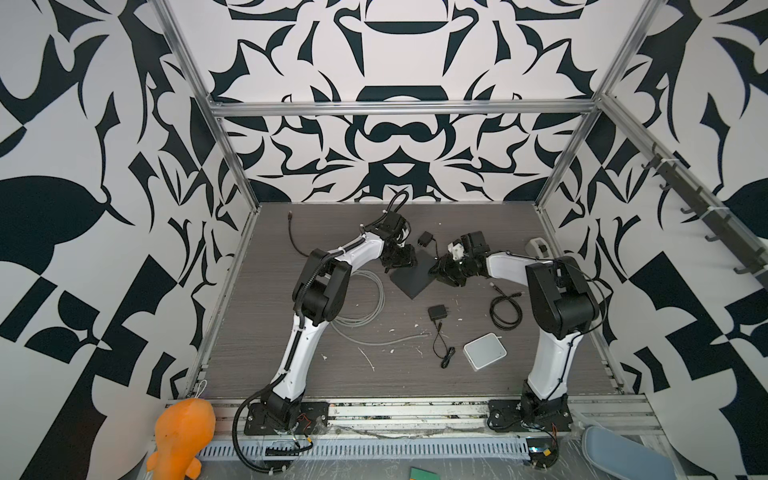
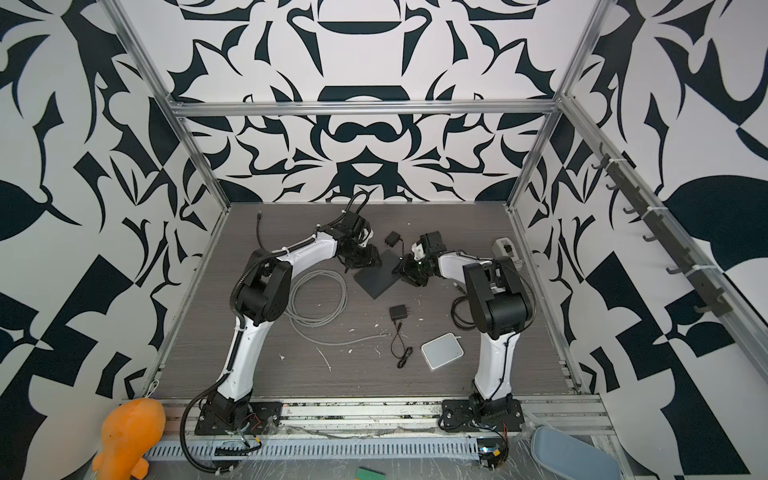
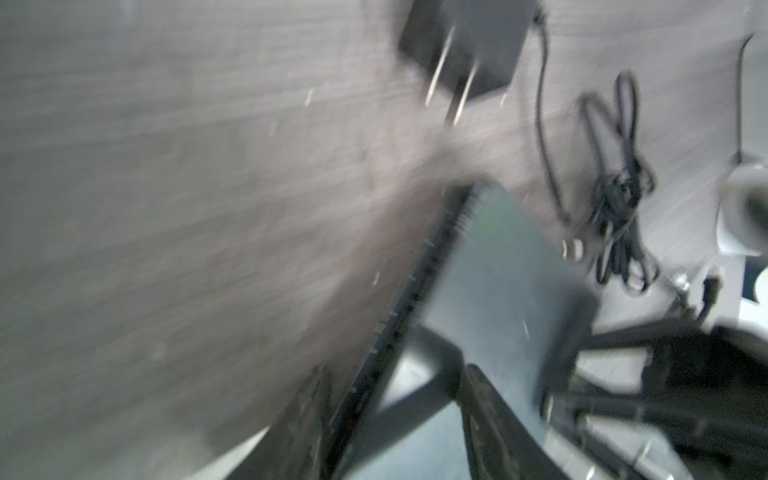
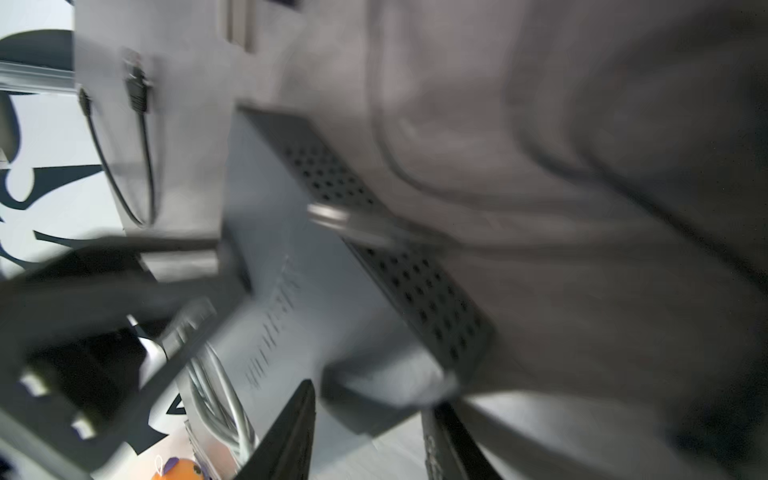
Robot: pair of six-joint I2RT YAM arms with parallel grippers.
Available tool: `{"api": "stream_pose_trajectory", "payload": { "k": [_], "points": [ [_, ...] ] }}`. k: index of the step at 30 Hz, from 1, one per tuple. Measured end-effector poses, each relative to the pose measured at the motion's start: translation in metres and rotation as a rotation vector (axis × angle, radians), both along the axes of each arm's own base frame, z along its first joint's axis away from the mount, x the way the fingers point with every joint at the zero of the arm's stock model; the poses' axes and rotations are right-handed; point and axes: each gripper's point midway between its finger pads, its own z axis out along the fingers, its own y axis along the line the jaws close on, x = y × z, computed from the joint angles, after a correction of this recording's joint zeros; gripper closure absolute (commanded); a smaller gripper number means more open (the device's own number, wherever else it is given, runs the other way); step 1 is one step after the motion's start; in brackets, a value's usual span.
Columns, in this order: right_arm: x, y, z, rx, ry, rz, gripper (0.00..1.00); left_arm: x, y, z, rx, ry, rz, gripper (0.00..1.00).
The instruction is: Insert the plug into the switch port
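2 top views: high, looking down, whole table (image 1: 415,382) | wrist views: close, share black box (image 3: 511,282)

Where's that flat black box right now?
In both top views the flat black box is mid-table toward the back, between the left gripper and the right gripper, beyond the white box.
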Motion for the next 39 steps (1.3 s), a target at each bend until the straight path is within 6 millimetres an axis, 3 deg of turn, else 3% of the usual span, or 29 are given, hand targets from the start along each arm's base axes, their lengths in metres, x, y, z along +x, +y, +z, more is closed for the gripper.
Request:
{"api": "stream_pose_trajectory", "payload": {
  "k": [9, 14, 17, 20, 21, 22, 31, 39],
  "points": [
    [0.027, 0.028, 0.006, -0.010, -0.051, 0.108, 0.54, -0.022, 0.027, 0.000, 0.020, 0.042, 0.056, 0.54],
    [0.030, 0.018, 0.044, -0.095, -0.182, 0.272, 0.57, -0.025, 0.031, 0.002, 0.021, 0.054, 0.069, 0.58],
    [0.041, 0.004, 0.076, -0.187, -0.347, 0.393, 0.57, -0.029, 0.039, 0.005, 0.028, 0.077, 0.084, 0.57],
    [0.049, -0.009, 0.093, -0.313, -0.531, 0.560, 0.63, -0.027, 0.045, 0.015, 0.018, 0.079, 0.104, 0.55],
    [0.050, -0.014, 0.092, -0.358, -0.585, 0.627, 0.70, -0.025, 0.047, 0.020, 0.012, 0.074, 0.112, 0.55],
    [0.050, -0.017, 0.088, -0.401, -0.628, 0.697, 0.70, -0.022, 0.051, 0.023, 0.006, 0.070, 0.123, 0.55],
    [0.037, -0.032, 0.020, -0.559, -0.730, 1.097, 0.66, -0.011, 0.071, 0.031, 0.001, 0.066, 0.171, 0.55],
    [0.037, -0.037, 0.001, -0.599, -0.749, 1.207, 0.68, -0.018, 0.071, 0.025, 0.009, 0.082, 0.165, 0.55]
  ]
}}
